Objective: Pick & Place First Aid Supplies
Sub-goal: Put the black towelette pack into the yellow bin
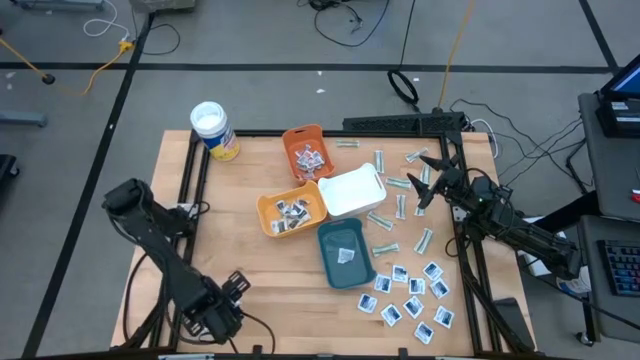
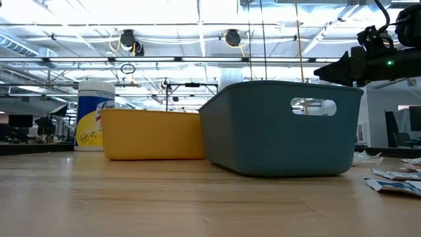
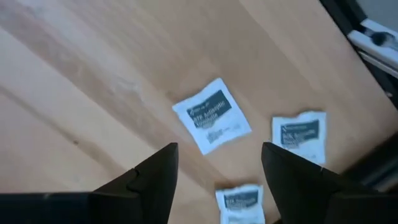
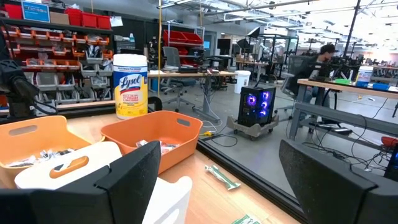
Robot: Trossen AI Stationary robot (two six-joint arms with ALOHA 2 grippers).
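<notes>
four trays [image 1: 350,192], one canister [image 1: 213,130]

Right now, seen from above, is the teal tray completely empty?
No, the teal tray already holds one small white packet lying on its floor.

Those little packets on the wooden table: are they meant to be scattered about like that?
Nothing looks damaged, but many square white sachets and pale grey-green strips lie loose at odd angles on the table's right side, outside the trays. One strip lies apart near the far edge.
</notes>
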